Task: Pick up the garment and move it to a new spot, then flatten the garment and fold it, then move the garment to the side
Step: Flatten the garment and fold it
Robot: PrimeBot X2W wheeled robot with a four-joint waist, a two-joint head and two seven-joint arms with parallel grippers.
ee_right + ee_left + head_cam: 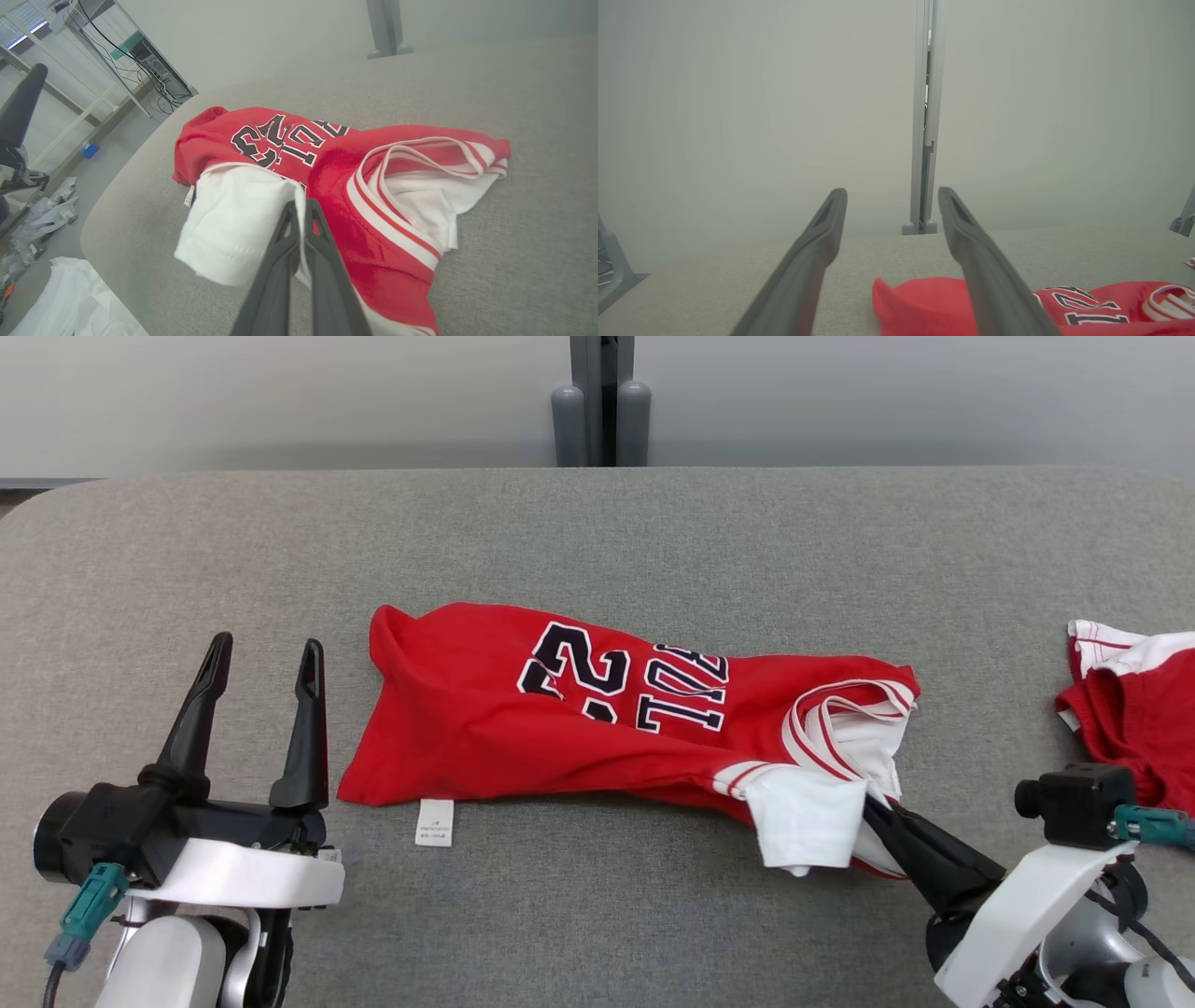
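The left tool (267, 642) sat at the lower left of the head view, its two dark fingers spread wide, pointing up and holding nothing. The right tool (870, 801) reached in from the lower right, angled up-left, fingers pressed together on the garment (523, 737) at a white sleeve.

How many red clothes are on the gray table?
2. The big jersey lies mid-table, its white sleeve pinched by the right hand. A smaller red garment lies far right, partly cut off by the picture's edge.
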